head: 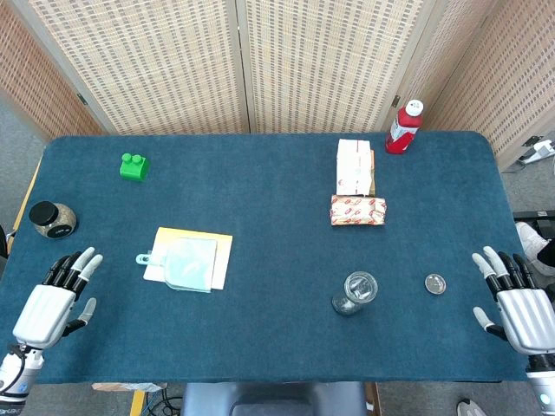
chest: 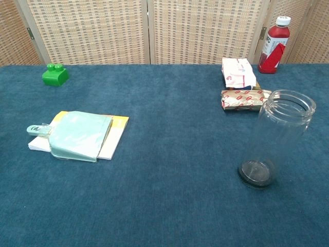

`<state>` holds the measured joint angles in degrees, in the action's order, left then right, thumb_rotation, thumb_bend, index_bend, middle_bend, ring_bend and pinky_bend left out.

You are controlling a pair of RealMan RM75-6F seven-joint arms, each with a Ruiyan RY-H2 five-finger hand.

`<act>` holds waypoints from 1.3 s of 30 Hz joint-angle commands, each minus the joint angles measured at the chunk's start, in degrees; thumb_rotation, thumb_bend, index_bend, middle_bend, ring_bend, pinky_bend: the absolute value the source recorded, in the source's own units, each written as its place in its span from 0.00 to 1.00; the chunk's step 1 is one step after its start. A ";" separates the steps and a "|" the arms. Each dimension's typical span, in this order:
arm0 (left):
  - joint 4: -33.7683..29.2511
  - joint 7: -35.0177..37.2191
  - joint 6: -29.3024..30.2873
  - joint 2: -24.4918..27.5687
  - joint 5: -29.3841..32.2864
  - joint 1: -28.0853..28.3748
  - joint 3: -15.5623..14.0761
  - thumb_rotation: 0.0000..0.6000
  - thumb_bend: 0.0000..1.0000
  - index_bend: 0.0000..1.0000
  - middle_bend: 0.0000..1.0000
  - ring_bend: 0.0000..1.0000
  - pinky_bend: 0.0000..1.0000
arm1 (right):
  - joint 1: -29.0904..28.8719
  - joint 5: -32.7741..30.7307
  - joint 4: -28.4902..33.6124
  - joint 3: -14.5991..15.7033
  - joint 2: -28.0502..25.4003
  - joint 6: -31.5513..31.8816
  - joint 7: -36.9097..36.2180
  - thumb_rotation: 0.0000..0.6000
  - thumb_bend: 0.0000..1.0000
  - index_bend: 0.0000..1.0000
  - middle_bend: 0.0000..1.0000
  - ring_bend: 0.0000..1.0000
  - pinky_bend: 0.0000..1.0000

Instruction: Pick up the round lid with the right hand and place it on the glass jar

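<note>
The clear glass jar (head: 355, 293) (chest: 275, 136) stands upright and open on the blue table, front right of centre. A small round silvery lid (head: 435, 283) lies flat on the cloth to the jar's right, a short gap between them; the chest view does not show it. My right hand (head: 518, 302) hovers above the table's right front edge, fingers spread and empty, a little right of the lid. Above the left front edge hovers my left hand (head: 54, 303), also open and empty. Neither hand appears in the chest view.
A red bottle (head: 403, 126) stands back right, with a white packet (head: 354, 165) and a red-patterned snack pack (head: 358, 210) before it. A pale blue clip-bag on a yellow pad (head: 186, 259) lies centre left. A green block (head: 133, 166) and a dark-lidded jar (head: 52, 218) sit left.
</note>
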<state>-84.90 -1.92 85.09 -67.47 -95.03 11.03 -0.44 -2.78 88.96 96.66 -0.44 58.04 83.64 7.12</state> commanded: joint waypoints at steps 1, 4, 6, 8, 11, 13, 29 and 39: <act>-0.08 -0.29 -0.06 -0.10 -0.08 -0.05 -0.14 1.00 0.45 0.00 0.00 0.00 0.07 | 0.04 0.18 0.05 0.07 -0.05 0.12 -0.01 1.00 0.29 0.06 0.00 0.00 0.00; -0.21 -0.60 0.04 -0.15 -0.25 -0.12 -0.26 1.00 0.45 0.00 0.00 0.00 0.07 | 0.06 0.32 0.14 0.10 -0.02 0.22 -0.04 1.00 0.29 0.07 0.00 0.00 0.00; -0.17 -0.49 0.33 -0.06 -0.43 -0.16 -0.23 1.00 0.45 0.00 0.00 0.00 0.07 | -0.20 0.08 0.23 0.13 0.04 -0.44 -0.18 1.00 0.29 0.07 0.00 0.00 0.00; -0.14 -0.19 0.45 0.04 -0.37 -0.16 -0.15 1.00 0.45 0.00 0.00 0.00 0.07 | -0.55 -0.46 0.25 0.02 0.18 -1.27 -0.18 1.00 0.29 0.08 0.00 0.00 0.00; 0.17 0.60 0.34 0.30 -0.16 -0.10 -0.07 1.00 0.45 0.00 0.00 0.00 0.07 | -1.49 -2.10 0.23 -0.46 0.32 -3.31 0.04 1.00 0.29 0.08 0.00 0.00 0.00; 0.22 1.35 0.47 0.49 -0.08 -0.18 -0.08 1.00 0.45 0.00 0.00 0.00 0.07 | -2.53 -3.47 0.45 -0.86 0.05 -5.52 -0.88 1.00 0.29 0.08 0.00 0.00 0.00; -0.03 3.51 2.73 1.35 -0.28 -0.80 0.53 1.00 0.45 0.00 0.00 0.00 0.07 | -14.50 -15.86 1.06 -5.12 -4.00 -27.01 -8.04 1.00 0.30 0.42 0.00 0.00 0.00; -0.28 3.91 4.05 1.73 -0.85 -1.28 0.59 1.00 0.45 0.00 0.00 0.00 0.07 | -17.27 -18.52 -3.37 -3.79 0.06 -32.66 -7.74 1.00 0.33 0.50 0.00 0.00 0.00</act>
<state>-85.17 1.98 89.14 -65.75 -95.87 9.75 0.14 -19.81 70.66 93.55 -4.44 57.82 51.25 -0.85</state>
